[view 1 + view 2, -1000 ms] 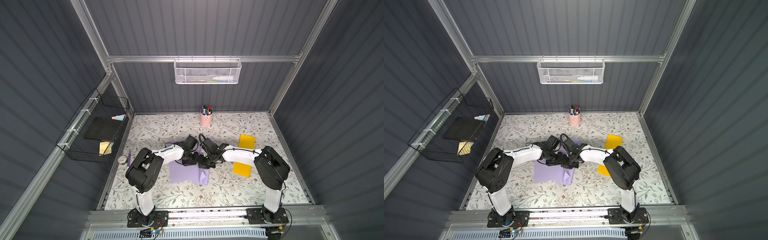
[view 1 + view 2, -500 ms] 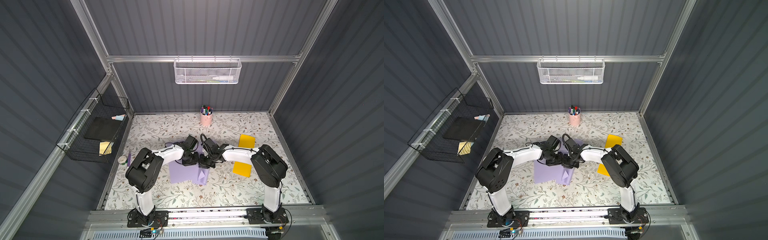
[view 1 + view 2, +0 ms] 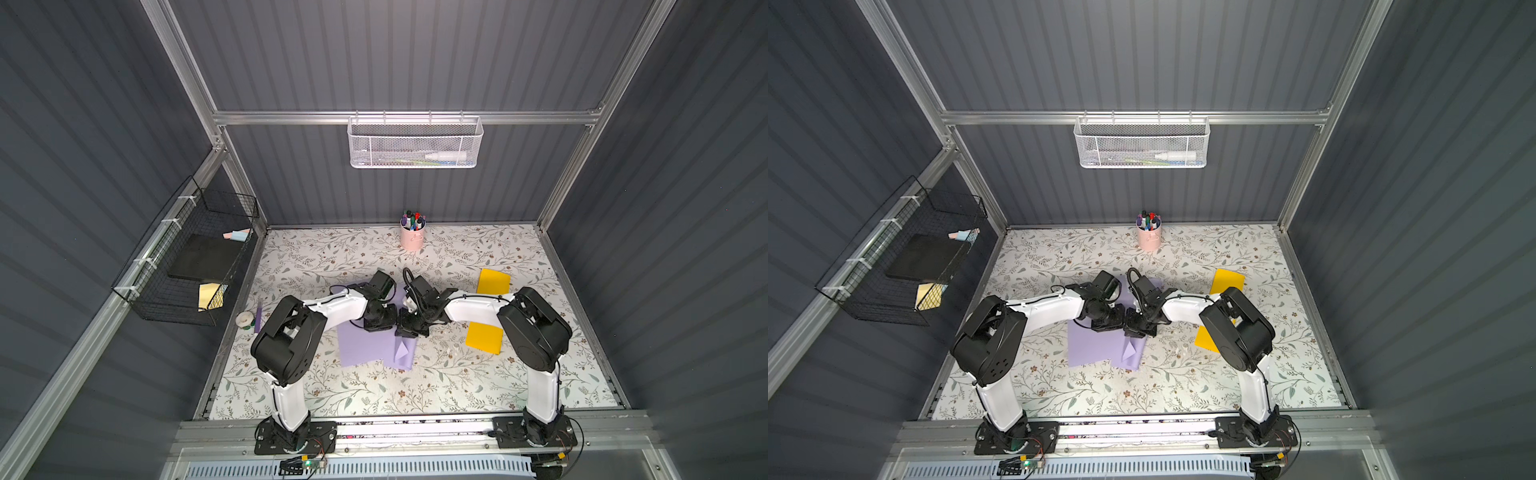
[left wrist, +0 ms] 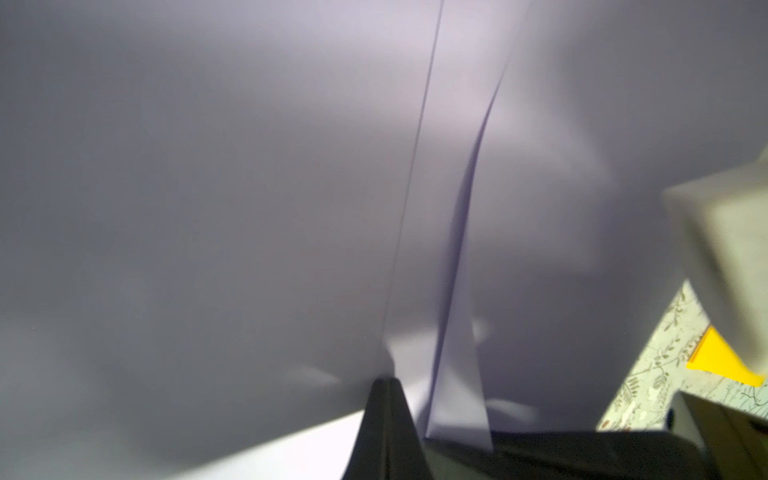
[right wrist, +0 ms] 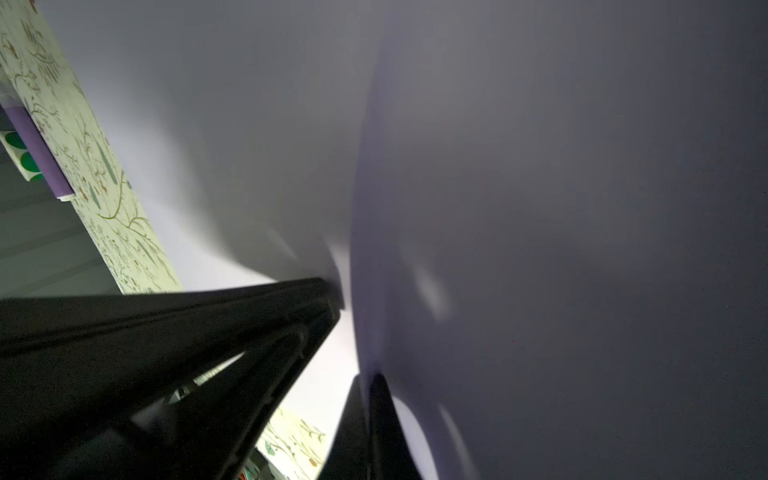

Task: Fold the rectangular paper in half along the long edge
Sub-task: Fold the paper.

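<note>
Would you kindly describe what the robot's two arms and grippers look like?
Both match: the left arm and right arm have white link shells joined by bulky black joint housings, on black base plates. Thin black cables run along the links and loop near the wrists. The left gripper and right gripper are black, with tapering fingers.

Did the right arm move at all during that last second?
Yes, slightly. Its black elbow has slid toward the purple paper, judged against the yellow sheet beside it, which stayed put.
</note>
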Tool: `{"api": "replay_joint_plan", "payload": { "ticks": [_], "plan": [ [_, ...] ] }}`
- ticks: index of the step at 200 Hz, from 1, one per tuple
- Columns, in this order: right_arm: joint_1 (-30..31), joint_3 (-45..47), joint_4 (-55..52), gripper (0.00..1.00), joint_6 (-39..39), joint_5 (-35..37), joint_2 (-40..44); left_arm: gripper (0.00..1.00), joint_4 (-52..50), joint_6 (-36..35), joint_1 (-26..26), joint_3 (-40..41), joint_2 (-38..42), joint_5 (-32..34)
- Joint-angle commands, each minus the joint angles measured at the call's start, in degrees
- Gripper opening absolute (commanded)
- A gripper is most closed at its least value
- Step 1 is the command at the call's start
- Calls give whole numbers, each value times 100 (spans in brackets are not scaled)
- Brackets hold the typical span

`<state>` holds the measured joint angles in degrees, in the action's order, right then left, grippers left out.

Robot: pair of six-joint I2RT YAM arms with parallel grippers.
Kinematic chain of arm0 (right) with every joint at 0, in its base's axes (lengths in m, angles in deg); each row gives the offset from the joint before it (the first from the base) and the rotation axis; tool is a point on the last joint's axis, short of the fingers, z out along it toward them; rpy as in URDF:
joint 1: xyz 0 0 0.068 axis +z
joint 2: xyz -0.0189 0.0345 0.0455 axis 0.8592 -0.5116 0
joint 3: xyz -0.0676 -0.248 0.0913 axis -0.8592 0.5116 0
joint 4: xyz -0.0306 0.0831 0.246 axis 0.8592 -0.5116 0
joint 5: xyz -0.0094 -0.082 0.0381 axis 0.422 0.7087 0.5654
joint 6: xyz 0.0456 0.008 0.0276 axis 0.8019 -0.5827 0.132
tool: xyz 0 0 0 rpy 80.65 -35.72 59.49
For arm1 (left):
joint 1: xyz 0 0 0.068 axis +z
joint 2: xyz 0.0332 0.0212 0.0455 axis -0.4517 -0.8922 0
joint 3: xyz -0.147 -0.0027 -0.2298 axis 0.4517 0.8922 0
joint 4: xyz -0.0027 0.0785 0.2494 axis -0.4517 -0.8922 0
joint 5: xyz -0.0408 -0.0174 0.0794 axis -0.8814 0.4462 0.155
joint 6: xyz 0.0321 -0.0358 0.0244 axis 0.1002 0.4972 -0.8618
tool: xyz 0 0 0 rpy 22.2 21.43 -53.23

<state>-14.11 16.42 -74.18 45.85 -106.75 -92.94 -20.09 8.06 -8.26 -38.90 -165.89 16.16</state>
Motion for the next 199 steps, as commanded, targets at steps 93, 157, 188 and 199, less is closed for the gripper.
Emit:
{"api": "replay_joint_plan", "payload": {
  "ticks": [93,157,188,199],
  "plan": [
    [60,664,478,28,107,-173,-78,3,-644,30,1,133,-117,357],
    [22,918,666,4,127,-233,-105,5,-190,-110,286,-265,359,-219],
    [-1,937,682,3,112,-268,-112,6,-10,-194,295,-241,527,-532],
    [4,937,690,3,105,-270,-111,7,94,-199,295,-137,626,-591]
  ]
}}
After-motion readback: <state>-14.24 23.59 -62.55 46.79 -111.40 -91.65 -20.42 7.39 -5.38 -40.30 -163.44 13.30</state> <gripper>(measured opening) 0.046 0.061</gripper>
